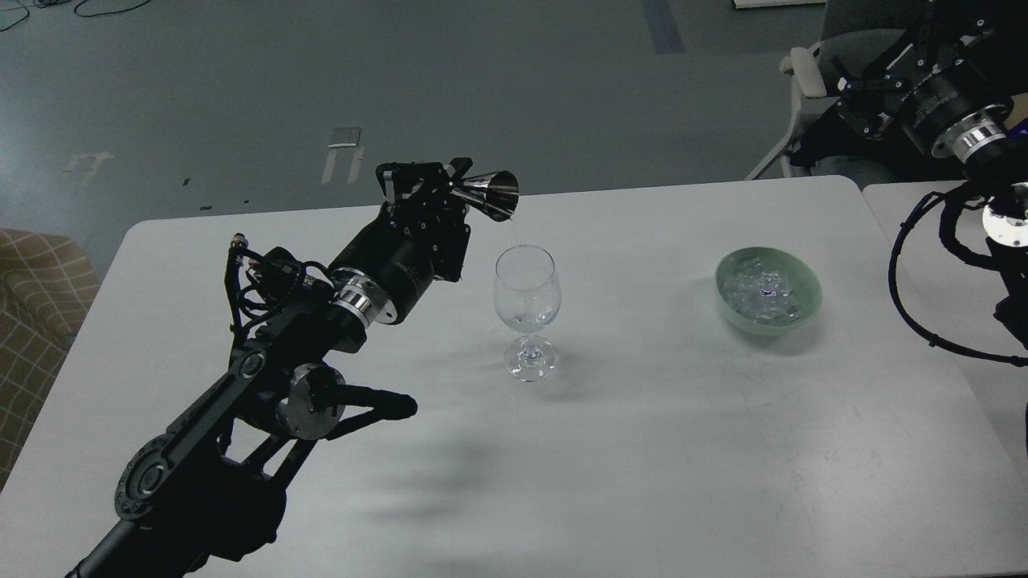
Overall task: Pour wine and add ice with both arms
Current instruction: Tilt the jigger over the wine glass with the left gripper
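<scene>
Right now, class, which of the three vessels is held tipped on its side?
The steel jigger in the left gripper; the wine glass and green bowl stand upright.

Left gripper (450,189) clamps a tipped steel jigger (491,195) just above the upright stemmed glass (526,321); clear ice (761,291) fills the green bowl (807,309), well right of those jaws.

L gripper (438,186) raised, clamped; R gripper (871,92) lifted aside.
</scene>
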Robot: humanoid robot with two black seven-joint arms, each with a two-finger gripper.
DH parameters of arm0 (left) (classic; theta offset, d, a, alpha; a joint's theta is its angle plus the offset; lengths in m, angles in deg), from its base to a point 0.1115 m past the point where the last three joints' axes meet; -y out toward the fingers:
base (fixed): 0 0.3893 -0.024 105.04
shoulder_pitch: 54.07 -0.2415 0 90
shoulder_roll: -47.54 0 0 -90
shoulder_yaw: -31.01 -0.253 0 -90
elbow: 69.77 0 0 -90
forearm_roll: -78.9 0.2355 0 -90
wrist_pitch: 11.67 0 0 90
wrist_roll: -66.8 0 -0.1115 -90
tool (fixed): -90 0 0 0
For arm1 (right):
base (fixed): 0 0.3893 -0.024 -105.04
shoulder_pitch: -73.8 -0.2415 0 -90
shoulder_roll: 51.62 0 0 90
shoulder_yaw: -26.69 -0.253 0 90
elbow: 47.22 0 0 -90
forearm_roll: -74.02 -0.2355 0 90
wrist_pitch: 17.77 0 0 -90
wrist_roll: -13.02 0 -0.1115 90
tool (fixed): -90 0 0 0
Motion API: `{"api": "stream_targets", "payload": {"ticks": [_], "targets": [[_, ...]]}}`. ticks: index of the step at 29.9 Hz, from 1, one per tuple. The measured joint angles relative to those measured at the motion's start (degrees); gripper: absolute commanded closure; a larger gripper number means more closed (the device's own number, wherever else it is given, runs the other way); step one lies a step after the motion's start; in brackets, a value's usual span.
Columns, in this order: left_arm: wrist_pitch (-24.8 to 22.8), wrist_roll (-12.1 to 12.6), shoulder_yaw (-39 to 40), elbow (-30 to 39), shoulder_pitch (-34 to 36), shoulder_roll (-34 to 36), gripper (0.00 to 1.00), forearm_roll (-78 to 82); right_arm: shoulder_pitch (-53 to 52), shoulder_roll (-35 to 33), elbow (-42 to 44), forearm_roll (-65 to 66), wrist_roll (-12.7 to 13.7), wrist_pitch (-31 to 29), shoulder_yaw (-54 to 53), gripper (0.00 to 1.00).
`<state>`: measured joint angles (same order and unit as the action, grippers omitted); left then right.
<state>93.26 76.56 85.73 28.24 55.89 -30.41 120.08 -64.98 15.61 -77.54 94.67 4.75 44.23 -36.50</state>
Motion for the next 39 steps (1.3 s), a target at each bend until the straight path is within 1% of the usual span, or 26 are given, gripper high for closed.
{"api": "stream_targets", "payload": {"ticks": [5, 10, 19, 27, 39], "targets": [[0.0, -1.8, -0.7, 0.0, 0.0, 0.2, 1.00, 0.3, 0.0, 0.0, 0.0, 0.0, 0.0, 0.0, 0.0, 0.00], [0.0, -4.2, -0.8, -0.1, -0.2, 0.3, 1.00, 3.6, 0.0, 0.0, 0.0, 0.0, 0.0, 0.0, 0.0, 0.00], [0.1, -6.8, -1.3, -0.3, -0.3, 0.2, 1.00, 6.3, 0.0, 0.0, 0.0, 0.0, 0.0, 0.0, 0.0, 0.00], [0.2, -10.6, -3.5, -0.3, -0.4, 0.3, 1.00, 11.8, 0.0, 0.0, -0.1, 0.0, 0.0, 0.0, 0.0, 0.00], [0.9, -15.1, -5.4, -1.5, -0.8, 0.3, 1.00, 18.7, 0.0, 0.0, -0.1, 0.0, 0.0, 0.0, 0.0, 0.00]]}}
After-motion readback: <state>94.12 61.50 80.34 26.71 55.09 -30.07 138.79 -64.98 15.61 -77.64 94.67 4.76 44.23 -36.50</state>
